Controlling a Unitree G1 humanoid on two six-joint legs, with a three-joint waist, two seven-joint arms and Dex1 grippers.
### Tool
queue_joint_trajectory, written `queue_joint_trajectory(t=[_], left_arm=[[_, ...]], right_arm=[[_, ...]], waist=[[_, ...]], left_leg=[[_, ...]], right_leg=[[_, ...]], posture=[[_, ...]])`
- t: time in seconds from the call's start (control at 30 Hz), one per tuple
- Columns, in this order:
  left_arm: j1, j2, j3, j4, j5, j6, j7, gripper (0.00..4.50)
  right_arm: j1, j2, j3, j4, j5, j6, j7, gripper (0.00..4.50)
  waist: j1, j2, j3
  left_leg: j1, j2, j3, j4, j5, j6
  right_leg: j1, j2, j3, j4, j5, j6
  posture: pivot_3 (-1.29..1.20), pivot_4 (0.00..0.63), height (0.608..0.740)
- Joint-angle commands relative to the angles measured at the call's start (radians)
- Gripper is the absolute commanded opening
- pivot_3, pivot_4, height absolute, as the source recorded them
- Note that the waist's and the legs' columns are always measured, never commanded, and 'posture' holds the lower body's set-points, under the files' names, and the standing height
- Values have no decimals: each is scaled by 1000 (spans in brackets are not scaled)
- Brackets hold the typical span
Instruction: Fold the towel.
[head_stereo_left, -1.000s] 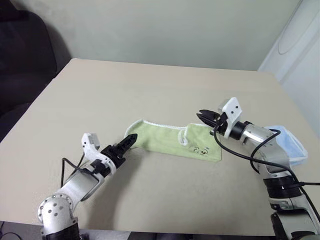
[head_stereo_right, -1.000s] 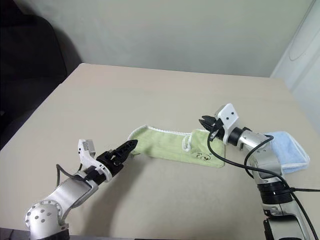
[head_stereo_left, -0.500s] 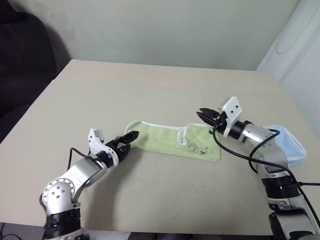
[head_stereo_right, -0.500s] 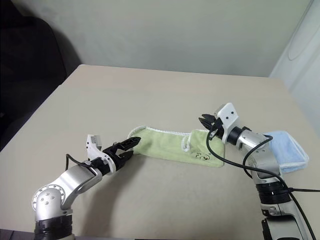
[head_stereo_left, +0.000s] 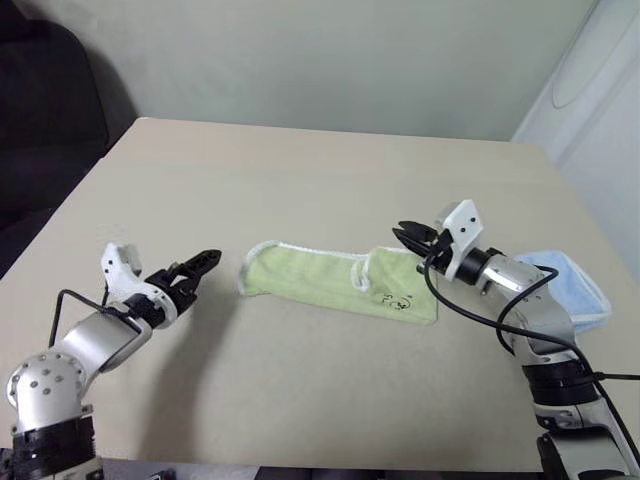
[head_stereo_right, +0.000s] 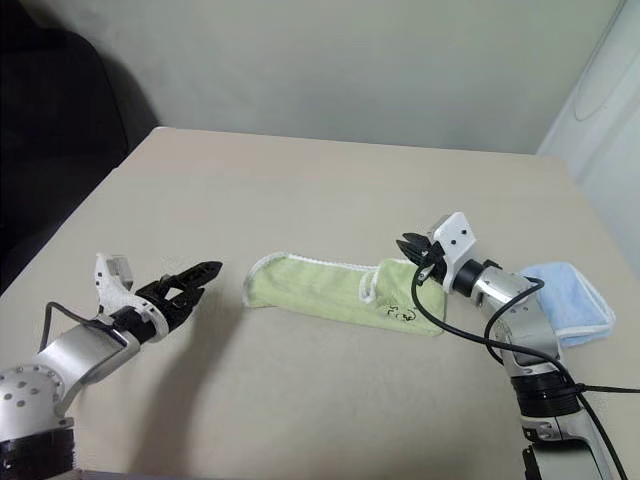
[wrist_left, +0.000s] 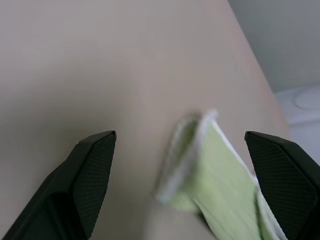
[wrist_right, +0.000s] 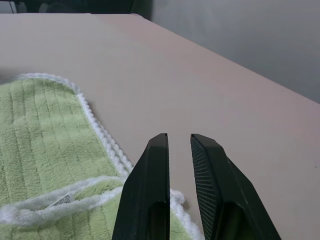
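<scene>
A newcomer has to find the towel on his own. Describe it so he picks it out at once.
On the beige table, look near the middle, between the two arms. The towel lies there flat, folded into a long strip. It is light green terry with white stitched edging and a small printed logo, unlike the light blue cloth at the table's right edge.

Lighting as I read it: soft, even, moderately bright over table; no glare. Faint diffuse shadow on table beneath left arm, toward near edge. Far-left corner beyond table dark. In left wrist view, towel blurred, out of focus; right wrist view sharp on towel weave.
</scene>
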Motion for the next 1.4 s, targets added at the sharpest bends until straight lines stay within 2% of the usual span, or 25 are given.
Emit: queue_joint_trajectory(t=[0.03,0.17,0.37,0.5,0.67,0.87,1.13,1.4], left_arm=[[70,0,-58,-155,-170,7,64,4500],[96,4,-135,-206,-264,-46,142,4500],[7,-70,-215,-183,-270,-151,313,4500],[-50,-130,-267,-164,-270,-218,493,4500],[-72,-172,-272,-175,-270,-247,605,4500],[-62,-163,-251,-161,-270,-288,723,4500],[-116,-90,-243,-42,-240,-296,712,4500],[-208,-89,-241,60,-148,-289,654,4500]], right_arm=[[-13,8,-4,-28,-7,-11,-5,777],[-22,13,0,-13,-11,-16,3,777],[-33,19,0,-2,-21,-20,7,777],[-31,16,-8,-8,-23,-18,2,777],[-27,14,-18,-12,-25,-16,-6,777],[-17,18,-21,-19,-27,-16,-14,777],[-20,28,-18,-11,-30,-28,-24,777],[-24,30,-15,-8,-34,-31,-25,777]], waist=[[0,-1,0],[3,-1,1],[4,-1,1],[3,-1,1],[3,-1,2],[1,0,3],[-6,1,3],[-5,3,4]], left_leg=[[0,0,0,0,0,0],[0,-1,-1,0,-1,2],[1,0,-1,0,-2,6],[1,-2,1,0,2,-2],[4,-2,4,0,2,-1],[8,-2,7,0,1,0],[12,0,10,0,-4,5],[18,7,13,0,-8,8]], right_leg=[[0,0,0,0,0,0],[0,0,0,0,0,0],[0,1,-1,2,1,-2],[1,1,-2,1,1,-2],[3,1,-3,1,1,-2],[5,3,-3,1,1,-1],[6,9,-2,3,1,-2],[10,16,0,3,2,-3]], posture=[[0,150,740],[0,150,740],[0,150,740],[0,150,740],[0,150,740],[0,150,740],[0,150,740],[0,150,740]])
